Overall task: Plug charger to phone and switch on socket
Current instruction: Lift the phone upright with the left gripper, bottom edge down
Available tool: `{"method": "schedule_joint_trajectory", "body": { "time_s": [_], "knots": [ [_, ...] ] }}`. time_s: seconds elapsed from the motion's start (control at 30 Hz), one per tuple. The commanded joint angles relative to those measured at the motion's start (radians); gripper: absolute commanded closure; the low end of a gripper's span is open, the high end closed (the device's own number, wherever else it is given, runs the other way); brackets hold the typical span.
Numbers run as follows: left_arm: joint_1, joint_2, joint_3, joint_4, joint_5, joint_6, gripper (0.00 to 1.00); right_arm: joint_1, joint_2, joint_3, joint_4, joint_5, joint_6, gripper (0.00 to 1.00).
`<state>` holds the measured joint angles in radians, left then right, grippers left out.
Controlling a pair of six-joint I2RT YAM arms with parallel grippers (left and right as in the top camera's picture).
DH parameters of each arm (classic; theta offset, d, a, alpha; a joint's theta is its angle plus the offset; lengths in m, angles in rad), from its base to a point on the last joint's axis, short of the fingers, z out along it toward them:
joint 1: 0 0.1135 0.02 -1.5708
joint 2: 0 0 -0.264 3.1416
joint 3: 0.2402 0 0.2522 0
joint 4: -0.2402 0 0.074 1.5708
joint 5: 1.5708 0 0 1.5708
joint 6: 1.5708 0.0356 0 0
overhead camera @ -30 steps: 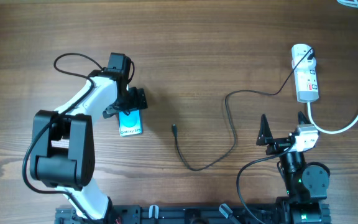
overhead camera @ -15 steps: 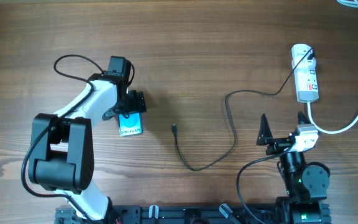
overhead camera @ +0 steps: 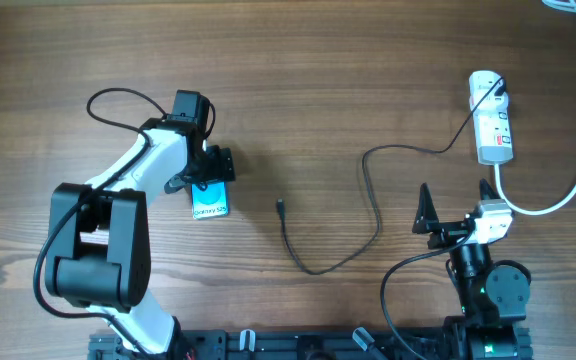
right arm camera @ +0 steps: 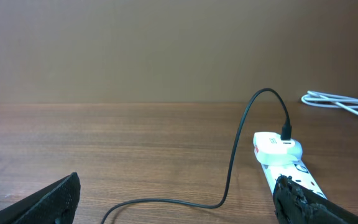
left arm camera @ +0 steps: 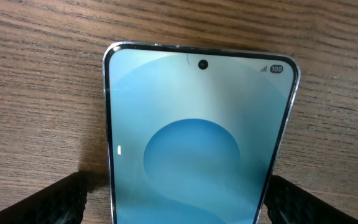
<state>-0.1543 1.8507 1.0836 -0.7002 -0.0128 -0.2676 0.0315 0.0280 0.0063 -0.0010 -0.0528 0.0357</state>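
Left gripper point(overhead camera: 208, 172) sits over the left part of the brown wood-grain table point(overhead camera: 308, 70), jaws spread w/ one black finger point(left arm camera: 51, 202) on either side of the small rectangular smartphone with a teal-blue screen point(overhead camera: 210, 204). It grips nothing (can't tell if the pads touch the phone's edges). The phone lies flat, screen up. To its right, well apart, the small dark connector tip point(overhead camera: 280, 207) lies loose on the wood. Its long thin black charger cable point(right arm camera: 234, 155) loops across the middle, then plugs into the far end of the elongated white power strip point(overhead camera: 492, 125) at far right. Right gripper point(overhead camera: 455, 205), nearer the front edge, gapes wide, empty.
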Motion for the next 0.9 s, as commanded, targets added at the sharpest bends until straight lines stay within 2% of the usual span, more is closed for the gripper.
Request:
{"method": "schedule_joint_trajectory", "body": {
  "time_s": [0.0, 0.17, 0.37, 0.43, 0.87],
  "knots": [
    [-0.006, 0.044, -0.054, 0.006, 0.135, -0.003, 0.06, 0.005, -0.005, -0.001, 0.002, -0.016, -0.009, 0.0],
    [-0.027, 0.044, -0.098, 0.059, 0.135, -0.01, 0.0, 0.005, -0.005, -0.001, 0.002, -0.016, -0.009, 0.0],
    [-0.034, 0.043, -0.098, 0.057, 0.135, -0.01, 0.04, 0.005, -0.005, -0.001, 0.002, -0.016, -0.009, 0.0],
    [-0.034, 0.04, -0.097, 0.055, 0.135, -0.01, 0.0, 0.005, -0.005, -0.001, 0.002, -0.016, -0.009, 0.0],
    [-0.034, -0.027, -0.095, 0.053, 0.031, -0.06, 0.0, 0.005, -0.005, -0.001, 0.002, -0.016, -0.009, 0.0]
  ]
}}
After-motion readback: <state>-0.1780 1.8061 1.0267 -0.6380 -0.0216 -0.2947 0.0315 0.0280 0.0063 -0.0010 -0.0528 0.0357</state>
